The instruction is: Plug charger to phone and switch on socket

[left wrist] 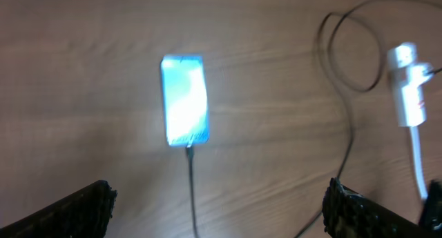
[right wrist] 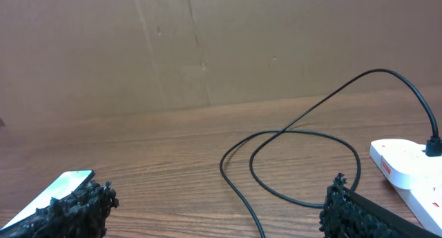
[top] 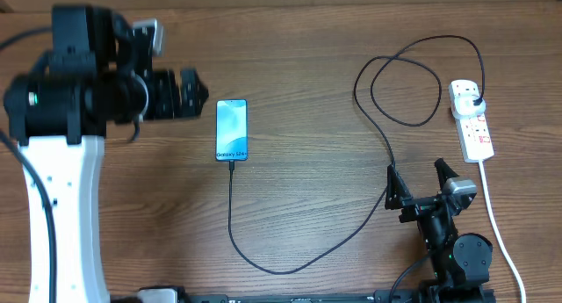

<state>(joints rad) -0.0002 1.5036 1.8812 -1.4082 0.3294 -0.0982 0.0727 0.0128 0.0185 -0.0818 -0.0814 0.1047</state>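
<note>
Your right gripper (top: 414, 169) sits nearest the robot's base, jaws spread wide with nothing between them. The charger (top: 230, 198) cable runs just beside one of its fingers. Your left gripper (top: 202, 94) is likewise wide open and empty, hovering just left of the phone (top: 232, 129). The phone lies flat in the middle of the table (top: 316, 66), screen up and lit. The charger's connector tip meets its near edge. Farther back the cable makes one loop, and its black plug (top: 475, 99) sits in the socket (top: 471, 127) at far right. You cannot tell whether the switch is on.
</note>
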